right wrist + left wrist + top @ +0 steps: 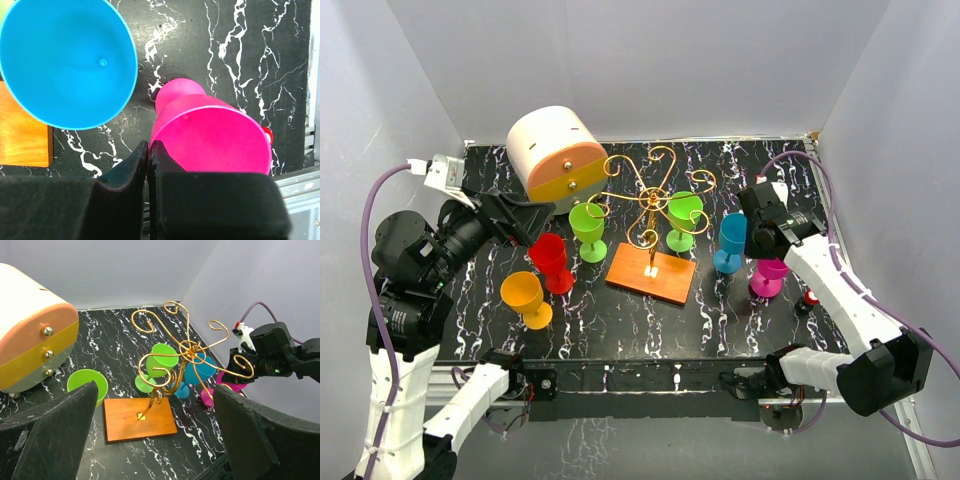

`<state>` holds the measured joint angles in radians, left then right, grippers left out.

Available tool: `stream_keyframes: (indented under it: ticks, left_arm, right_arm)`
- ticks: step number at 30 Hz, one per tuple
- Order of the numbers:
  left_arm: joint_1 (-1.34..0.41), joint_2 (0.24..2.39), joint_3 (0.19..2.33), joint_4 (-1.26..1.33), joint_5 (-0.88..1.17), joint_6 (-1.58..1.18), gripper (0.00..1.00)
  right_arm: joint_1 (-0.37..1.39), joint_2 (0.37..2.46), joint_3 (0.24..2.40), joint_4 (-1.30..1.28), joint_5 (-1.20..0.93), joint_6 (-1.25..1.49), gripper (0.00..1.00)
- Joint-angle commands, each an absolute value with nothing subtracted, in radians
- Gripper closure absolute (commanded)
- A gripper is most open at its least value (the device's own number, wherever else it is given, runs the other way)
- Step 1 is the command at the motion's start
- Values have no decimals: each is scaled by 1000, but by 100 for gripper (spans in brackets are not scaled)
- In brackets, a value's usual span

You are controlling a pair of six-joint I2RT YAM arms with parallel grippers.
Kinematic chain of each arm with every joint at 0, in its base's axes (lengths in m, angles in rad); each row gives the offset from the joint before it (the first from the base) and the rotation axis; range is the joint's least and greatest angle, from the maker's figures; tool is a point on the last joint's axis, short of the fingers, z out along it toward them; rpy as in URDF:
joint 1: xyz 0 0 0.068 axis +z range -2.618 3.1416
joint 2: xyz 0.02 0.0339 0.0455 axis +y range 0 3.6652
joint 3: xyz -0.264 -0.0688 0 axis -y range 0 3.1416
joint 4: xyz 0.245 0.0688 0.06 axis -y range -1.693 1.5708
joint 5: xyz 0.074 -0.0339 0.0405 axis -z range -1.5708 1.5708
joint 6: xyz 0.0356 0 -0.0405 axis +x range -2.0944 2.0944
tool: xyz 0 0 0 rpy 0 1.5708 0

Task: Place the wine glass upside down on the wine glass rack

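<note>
The right gripper (148, 145) hangs tilted over the pink wine glass (210, 135). Its two dark fingers are pressed tight together, right at the left edge of the glass's rim. The wrist view does not show whether the thin pink wall is caught between them or lies just beside them, so I can't say for sure that it has the glass.

The pink wine glass stands on its foot at the right of the table (620, 330) with its mouth up, so its long axis runs vertically, at an angle to the fingers coming down on it. The wine glass rack (650, 210) stands to the left of it in the middle of the table, its gold arms curling out above the orange base. A blue glass (731, 240) stands between the two, just beside the pink one.

The right arm is clearly the nearer one. The left gripper (155, 387) sits well away on the far left, its fingers spread wide with nothing in them, facing the rack.

I'd judge the coming move turns on lifting the glass clear of the blue one, carrying it left and flipping it mouth-down.
</note>
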<state>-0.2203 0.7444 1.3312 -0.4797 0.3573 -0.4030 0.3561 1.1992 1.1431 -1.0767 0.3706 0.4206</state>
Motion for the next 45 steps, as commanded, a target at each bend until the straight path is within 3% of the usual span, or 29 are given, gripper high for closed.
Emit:
stream_keyframes:
  ticks: [1,13,19,22,28,34,45]
  left_arm:
    - [-225,735,1341,-480,336,-400,1]
    - [-226,726,1322,-390,462,-428,1]
    - [-226,761,1306,-169,722,-618,1]
    - [-226,780,1314,-92,736,-709,1]
    - [-226,815,1340,-71,672,-831,1]
    - [-226,843,1306,109,783,-915,1]
    - [-226,903,1217,302,749,-1084,1]
  right_arm:
    - [362,1151,1195,-1092,451,458,100]
    - [362,996,1472,-1156,590,541,100]
    - [362,834,1491,-874,565,539,100]
    - [362,787,1479,-744,527,537,100]
    - [362,731,1428,-531,386,572,100]
    - [362,615,1252,-168,-52,599,100]
    - [362,609,1198,-22,-198,676,100]
